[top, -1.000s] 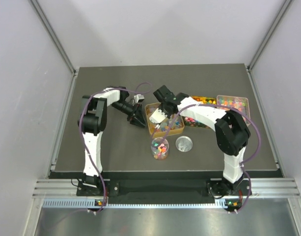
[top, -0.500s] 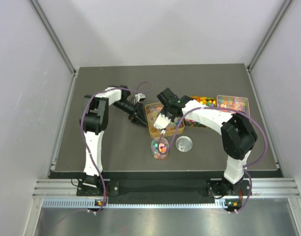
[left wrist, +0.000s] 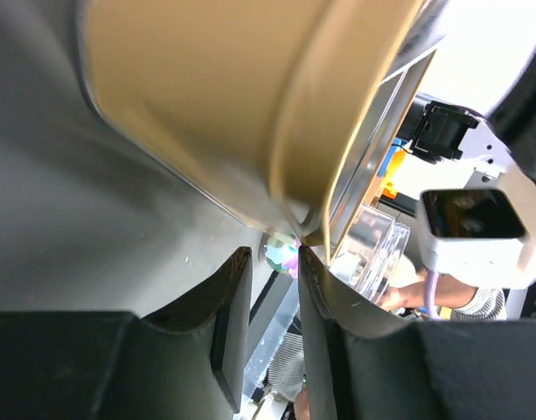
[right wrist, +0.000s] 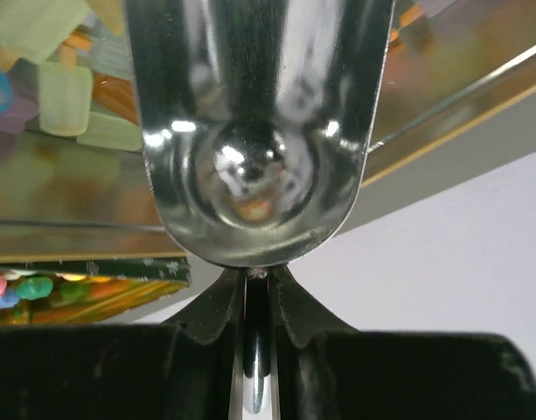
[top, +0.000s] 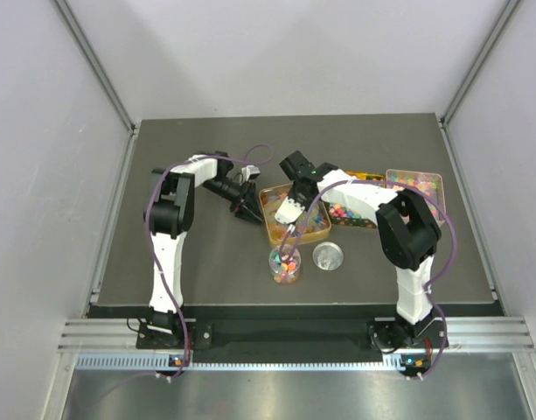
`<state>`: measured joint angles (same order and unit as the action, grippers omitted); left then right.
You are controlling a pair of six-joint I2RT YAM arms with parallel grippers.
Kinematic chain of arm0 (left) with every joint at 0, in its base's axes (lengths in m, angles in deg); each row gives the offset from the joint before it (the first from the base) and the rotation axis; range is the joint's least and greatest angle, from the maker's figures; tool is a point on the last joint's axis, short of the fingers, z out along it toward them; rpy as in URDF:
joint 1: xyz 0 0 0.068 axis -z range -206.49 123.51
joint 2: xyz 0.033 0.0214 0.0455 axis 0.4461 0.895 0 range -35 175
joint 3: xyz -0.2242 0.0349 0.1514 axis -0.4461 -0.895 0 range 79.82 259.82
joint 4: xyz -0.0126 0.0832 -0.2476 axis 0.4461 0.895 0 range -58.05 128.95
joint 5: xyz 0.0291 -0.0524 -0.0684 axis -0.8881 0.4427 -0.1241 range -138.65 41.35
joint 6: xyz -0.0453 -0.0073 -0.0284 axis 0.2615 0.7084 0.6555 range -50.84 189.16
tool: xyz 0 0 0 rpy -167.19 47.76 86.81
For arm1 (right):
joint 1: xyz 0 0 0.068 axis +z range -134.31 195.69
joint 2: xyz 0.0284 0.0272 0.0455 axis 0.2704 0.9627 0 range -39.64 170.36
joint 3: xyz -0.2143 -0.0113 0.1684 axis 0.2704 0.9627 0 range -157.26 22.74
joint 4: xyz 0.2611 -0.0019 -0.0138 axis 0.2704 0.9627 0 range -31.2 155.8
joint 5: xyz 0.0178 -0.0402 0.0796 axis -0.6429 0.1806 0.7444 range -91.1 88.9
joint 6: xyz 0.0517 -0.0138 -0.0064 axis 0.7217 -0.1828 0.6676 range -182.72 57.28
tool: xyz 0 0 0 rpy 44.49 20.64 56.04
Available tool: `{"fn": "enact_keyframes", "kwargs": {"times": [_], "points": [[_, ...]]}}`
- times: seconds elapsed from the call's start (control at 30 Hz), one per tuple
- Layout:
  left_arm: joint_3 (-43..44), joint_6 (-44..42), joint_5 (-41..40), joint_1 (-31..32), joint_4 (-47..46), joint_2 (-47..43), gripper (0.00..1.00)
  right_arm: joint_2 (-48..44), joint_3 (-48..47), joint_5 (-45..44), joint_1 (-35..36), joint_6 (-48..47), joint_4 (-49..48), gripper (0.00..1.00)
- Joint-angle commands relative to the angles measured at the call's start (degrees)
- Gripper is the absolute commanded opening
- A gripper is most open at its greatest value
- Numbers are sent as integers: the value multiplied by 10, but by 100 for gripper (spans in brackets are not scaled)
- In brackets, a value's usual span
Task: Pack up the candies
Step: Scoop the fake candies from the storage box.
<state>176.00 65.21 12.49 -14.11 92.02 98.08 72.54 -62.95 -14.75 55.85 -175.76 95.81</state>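
Swung back off the jar (top: 276, 269) into the gold tin (top: 302, 237) with the right gripper (right wrist: 257, 297), pressed tight on a steel scoop (right wrist: 250, 131); likely reloading. At the tin's corner with the left gripper (left wrist: 274, 262). Down to the candies (right wrist: 65, 96): pale, wrapped, yellow-green, loose in the tin; brighter ones already jarred.

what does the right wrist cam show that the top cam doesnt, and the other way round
Only the right wrist view: the shiny metal scoop up close, its handle pinched in the right gripper. Only the top view: the clear plastic jar, the round silver lid, and the left gripper at the edge of the gold rectangular tin. Both: that tin and the small mixed-colour candies in it.
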Motion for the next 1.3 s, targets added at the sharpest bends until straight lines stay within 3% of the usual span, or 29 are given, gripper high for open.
{"fn": "enact_keyframes", "kwargs": {"times": [0.0, 0.5, 0.87, 1.07, 1.27], "points": [[28, 3, 38, 13, -24, 14, 33, 45, -4, 70, 6, -56, 60, 0], [58, 6, 59, 31, -18, 35, 30, 28, -57, 73, 22, -63, 96, 0], [91, 20, 63, 38, -26, 53, 30, 60, -99, 102, 44, 8, 110, 0], [95, 22, 60, 39, -28, 54, 30, 43, -77, 103, 42, 3, 123, 0], [96, 20, 59, 38, -27, 53, 30, 6, 10, 121, 27, -42, 115, 0]]}}
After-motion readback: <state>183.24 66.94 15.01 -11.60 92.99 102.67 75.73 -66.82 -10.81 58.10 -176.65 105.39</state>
